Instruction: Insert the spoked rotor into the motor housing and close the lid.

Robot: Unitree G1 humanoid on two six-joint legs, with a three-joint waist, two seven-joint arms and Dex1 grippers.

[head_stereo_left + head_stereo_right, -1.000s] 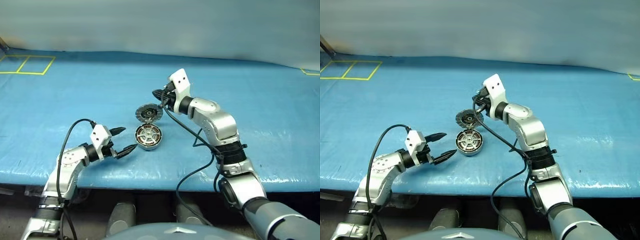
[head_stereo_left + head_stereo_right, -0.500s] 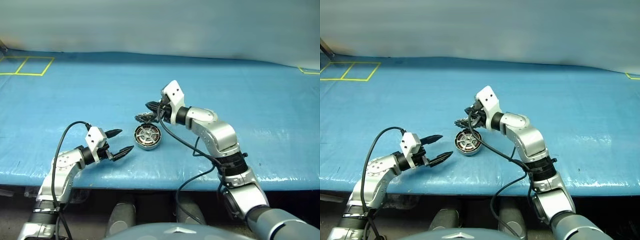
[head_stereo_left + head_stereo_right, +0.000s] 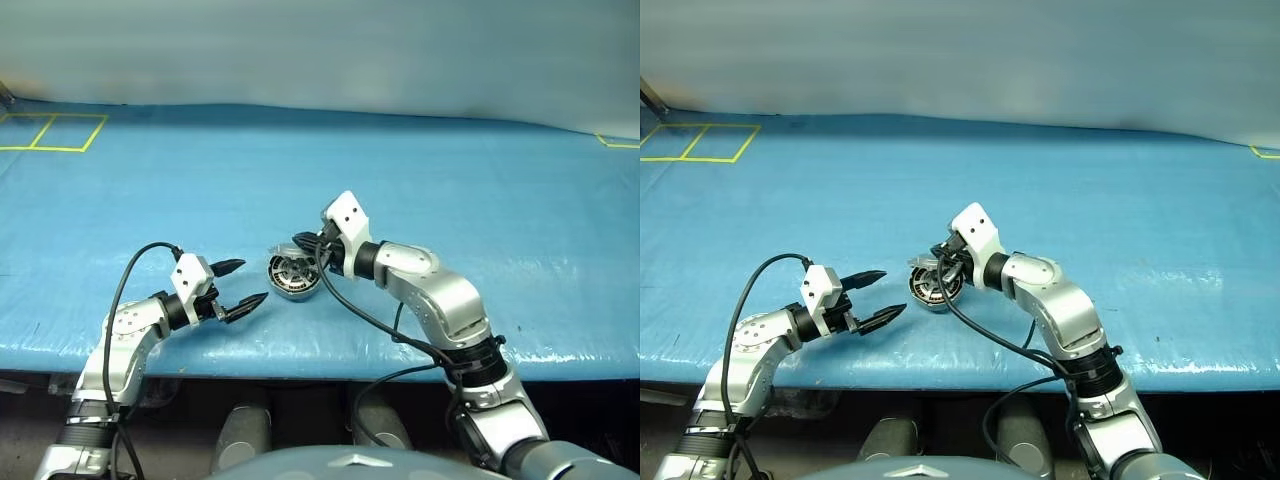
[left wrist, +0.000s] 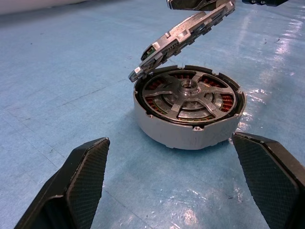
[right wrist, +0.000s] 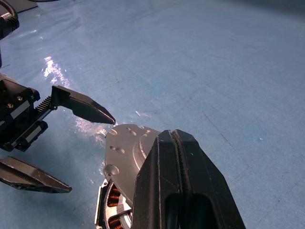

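The motor housing [image 3: 293, 279] sits on the blue table, with copper windings showing under the spoked rotor [image 4: 188, 102] seated inside it. The hinged lid [image 4: 183, 34] leans halfway down over the housing, its silver outside [image 5: 125, 147] facing up. My right gripper [image 3: 298, 241] is shut and empty, with its tips resting on the lid's upper edge from behind. My left gripper [image 3: 252, 280] stands open just left of the housing, pointing at it and touching nothing.
A blue sheet [image 3: 520, 210] covers the table, and its front edge [image 3: 330, 362] runs just below the arms. Yellow tape squares [image 3: 50, 130] mark the far left corner. Black cables [image 3: 375, 325] loop from both wrists.
My right gripper came back and down, tipping the lid from lying open behind the housing to leaning over it. The left arm kept still.
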